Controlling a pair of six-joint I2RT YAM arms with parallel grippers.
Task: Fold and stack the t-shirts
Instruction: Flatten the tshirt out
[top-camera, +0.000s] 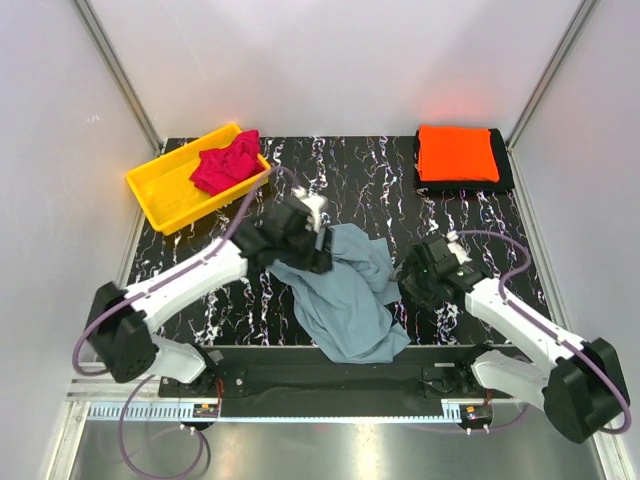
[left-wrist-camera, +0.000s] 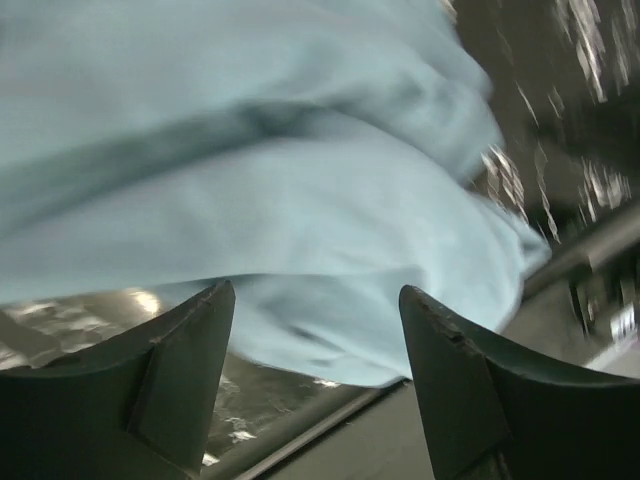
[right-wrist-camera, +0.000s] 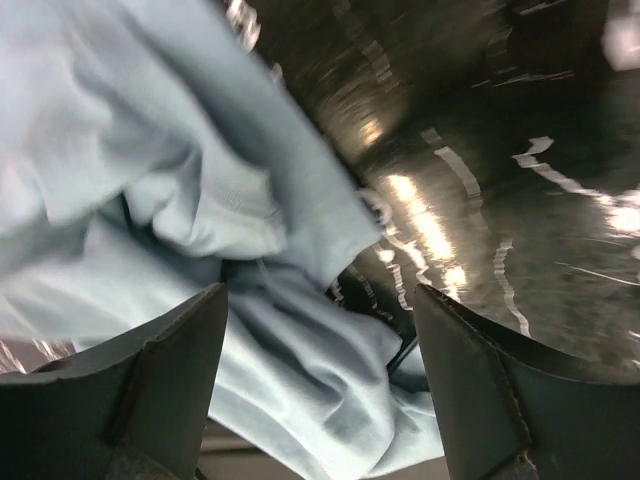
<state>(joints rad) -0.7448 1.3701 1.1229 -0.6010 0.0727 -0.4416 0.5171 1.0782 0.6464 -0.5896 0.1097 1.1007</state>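
The grey-blue t-shirt (top-camera: 345, 300) lay crumpled on the near side of the yellow bin (top-camera: 165, 190) and to its right. The crimson t-shirt (top-camera: 225, 162) lay inside the bin, and the orange t-shirt (top-camera: 456, 152) lay far to its right. The left gripper (left-wrist-camera: 315, 300) and the right gripper (right-wrist-camera: 320, 300) had their jaws wide, holding nothing.

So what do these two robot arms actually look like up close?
The left arm and right arm match: smooth white shells between chunky black joints, each trailed by a thin purple cable that loops off the arm. The left gripper and right gripper each have two dark, wedge-shaped fingers with pointed tips.
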